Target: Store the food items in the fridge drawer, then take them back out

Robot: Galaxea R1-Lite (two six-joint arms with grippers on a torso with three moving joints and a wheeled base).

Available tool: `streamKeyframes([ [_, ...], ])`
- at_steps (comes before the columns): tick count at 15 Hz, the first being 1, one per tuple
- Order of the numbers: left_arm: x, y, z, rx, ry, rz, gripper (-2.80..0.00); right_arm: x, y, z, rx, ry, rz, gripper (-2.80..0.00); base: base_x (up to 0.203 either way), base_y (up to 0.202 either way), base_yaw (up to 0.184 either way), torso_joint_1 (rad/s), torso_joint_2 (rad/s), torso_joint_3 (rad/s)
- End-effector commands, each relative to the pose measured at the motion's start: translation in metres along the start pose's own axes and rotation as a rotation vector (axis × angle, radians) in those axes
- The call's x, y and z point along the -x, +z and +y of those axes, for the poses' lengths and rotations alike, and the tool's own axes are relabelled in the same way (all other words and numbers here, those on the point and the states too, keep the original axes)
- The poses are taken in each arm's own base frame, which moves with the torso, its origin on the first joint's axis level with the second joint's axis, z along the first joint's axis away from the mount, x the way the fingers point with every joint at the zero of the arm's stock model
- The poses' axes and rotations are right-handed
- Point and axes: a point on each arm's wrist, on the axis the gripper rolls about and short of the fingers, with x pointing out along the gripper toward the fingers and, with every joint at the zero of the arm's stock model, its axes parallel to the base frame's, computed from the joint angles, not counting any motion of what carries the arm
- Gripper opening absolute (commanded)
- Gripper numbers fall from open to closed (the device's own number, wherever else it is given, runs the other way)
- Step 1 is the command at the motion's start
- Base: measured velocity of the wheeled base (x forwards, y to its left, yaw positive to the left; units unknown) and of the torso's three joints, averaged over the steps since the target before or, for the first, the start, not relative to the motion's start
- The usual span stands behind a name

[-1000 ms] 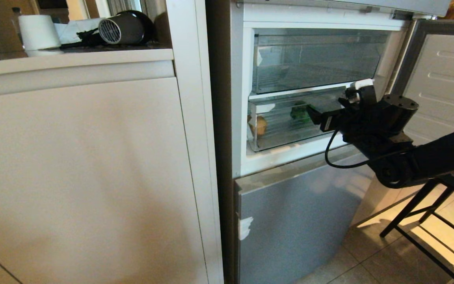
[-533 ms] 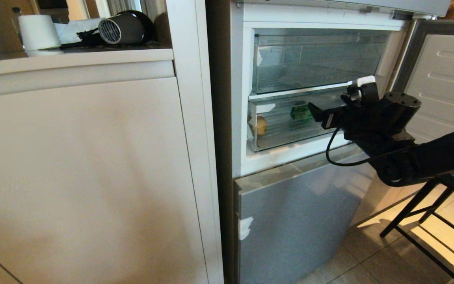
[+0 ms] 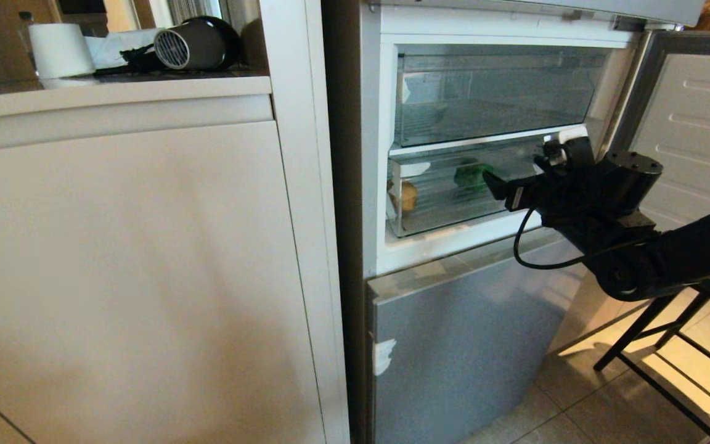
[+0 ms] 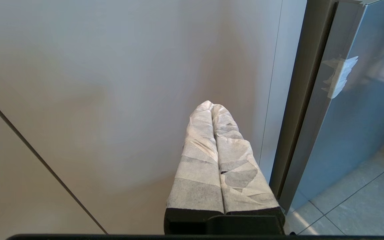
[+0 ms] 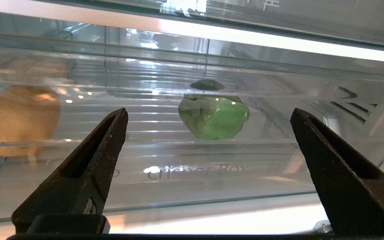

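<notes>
Both food items are seen already inside the fridge drawer, which appears pushed in under the taller clear bin, so the storing half of the task is judged to be done. The right gripper is held just in front of the drawer's transparent front, its jaws spread wide and nothing gripped between them. Straight ahead of the gripper, behind the clear front, the green bell pepper is seen between the two fingers as framed in the right wrist view; the potato lies beyond the left-hand finger, well apart from the pepper, toward the drawer's far end. Whether the fingertips touch the drawer front cannot be told. What is left is judged to be the whole second half: the drawer is to be pulled out and the pepper and potato lifted from it. The left gripper is parked beside the white cabinet, its wrapped fingers pressed together.
</notes>
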Motion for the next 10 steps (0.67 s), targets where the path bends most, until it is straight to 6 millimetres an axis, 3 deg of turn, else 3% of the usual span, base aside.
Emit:
streamKeyframes([
  [1,-0.001,-0.003,0.0,0.0,-0.001,0.011,-2.8,-0.004,0.0,-0.001,0.001,-0.003,-0.013,0.0,0.0,0.0,0.0,0.0,0.0,0.0],
  [10,-0.001,-0.003,0.0,0.0,-0.001,0.011,-2.8,-0.023,-0.008,-0.001,-0.001,0.0,0.004,0.0,0.0,0.0,0.0,0.0,0.0,0.0],
])
